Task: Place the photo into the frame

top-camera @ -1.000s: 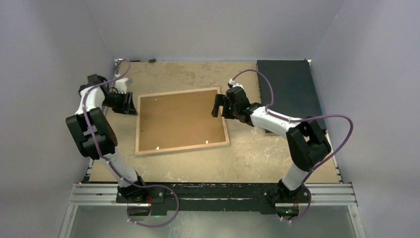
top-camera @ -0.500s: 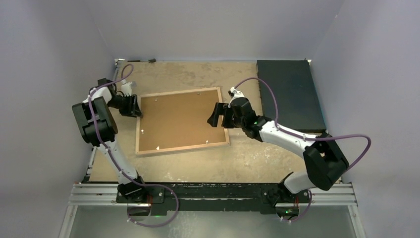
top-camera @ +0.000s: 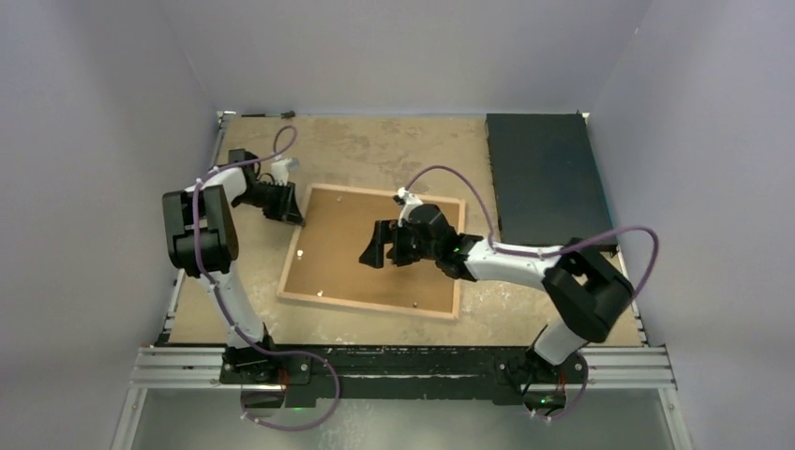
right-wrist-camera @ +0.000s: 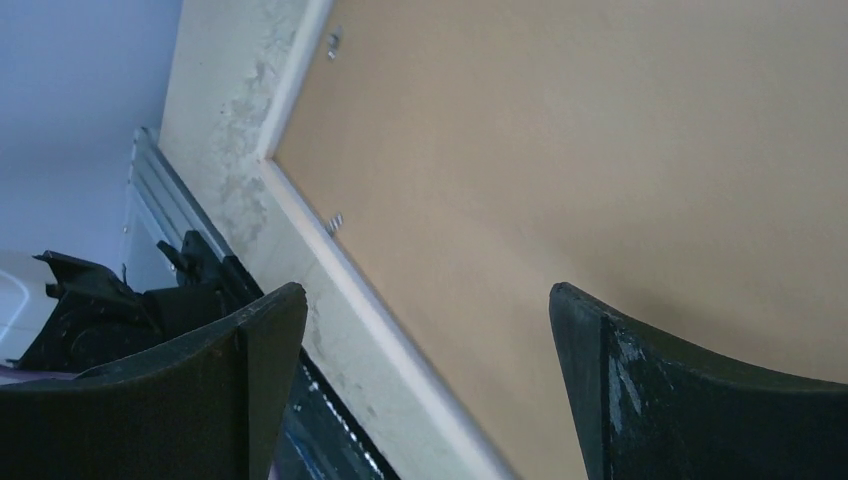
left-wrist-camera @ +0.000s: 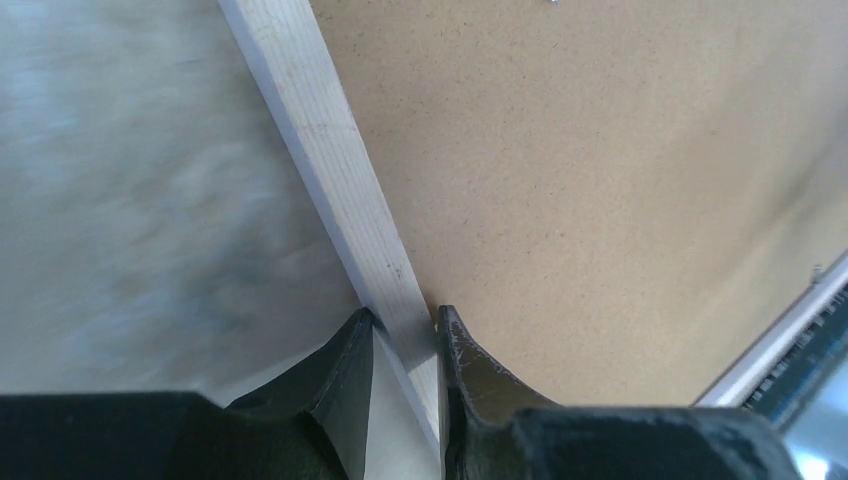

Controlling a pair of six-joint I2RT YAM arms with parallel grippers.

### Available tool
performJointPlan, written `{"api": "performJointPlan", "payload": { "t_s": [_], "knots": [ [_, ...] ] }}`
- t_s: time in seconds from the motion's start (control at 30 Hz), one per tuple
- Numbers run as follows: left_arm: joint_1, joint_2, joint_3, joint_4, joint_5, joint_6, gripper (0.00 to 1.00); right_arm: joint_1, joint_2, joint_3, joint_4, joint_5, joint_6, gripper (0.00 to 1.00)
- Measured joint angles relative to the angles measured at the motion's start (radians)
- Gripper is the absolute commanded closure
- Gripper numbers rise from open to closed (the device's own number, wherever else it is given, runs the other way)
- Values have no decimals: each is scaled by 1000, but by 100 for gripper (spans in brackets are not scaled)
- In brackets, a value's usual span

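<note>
So, we're looking at the frame [top-camera: 366,306] lying back-side up on the table [top-camera: 375,145], a bit askew, with the brown backing board [top-camera: 337,248] sitting inside its light wood rail.

The left gripper [top-camera: 292,214] is on the frame's left side, a bit down from the far corner. In the left wrist view its jaws are clamped on the wood rail [left-wrist-camera: 320,150], one finger [left-wrist-camera: 350,365] on the outer side and the other on the board side. Outside those jaws we get bare, blurry tabletop [left-wrist-camera: 130,200]; inside them it's all backing board [left-wrist-camera: 600,200].

The right gripper [top-camera: 374,252] hangs over the middle of the board with its jaws spread wide and nothing between them. From the right wrist view, the board [right-wrist-camera: 600,150] fills the space under and beyond the jaws, and the frame's pale rail [right-wrist-camera: 380,330] runs diagonally just past the left-hand finger [right-wrist-camera: 260,380]. A couple of small metal tabs [right-wrist-camera: 333,222] sit along that rail, too small for us to read anything off them.

The tabletop is tan and worn, with pale scuffed patches. A black mat [top-camera: 544,178] lies flat well off to the outer side of the right jaws, in the far-right corner. Plain pale lavender-grey walls [top-camera: 403,56] box the table in on three sides, and a metal rail [top-camera: 403,361] carries both arm bases at the near edge.
</note>
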Motion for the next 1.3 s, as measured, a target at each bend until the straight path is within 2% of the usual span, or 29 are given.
{"api": "performJointPlan", "payload": {
  "t_s": [0.1, 0.17, 0.33, 0.53, 0.7, 0.9, 1.23, 1.3],
  "knots": [
    [-42, -1, -22, -8, 56, 3, 88, 23, 113, 64, 60, -44, -1, 7],
    [-58, 0, -31, -30, 82, 11, 84, 31, 180, 109, 96, -72, -1, 7],
    [-30, 0, -33, -89, 115, 35, 59, 60, 294, 214, 165, -119, 0, 8],
    [76, 0, 23, -239, 183, 111, 53, 122, 399, 335, 205, -143, 5, 8],
    [143, 0, 25, -324, 185, 217, 63, 163, 486, 430, 206, -153, 8, 9],
    [140, 0, -58, -333, 177, 272, 68, 193, 586, 539, 197, -163, 16, 9],
    [138, 30, -73, -346, 182, 320, 87, 206, 628, 556, 188, -162, 33, 10],
    [135, 39, -81, -344, 182, 324, 88, 206, 629, 556, 188, -162, 35, 10]
  ]
}}
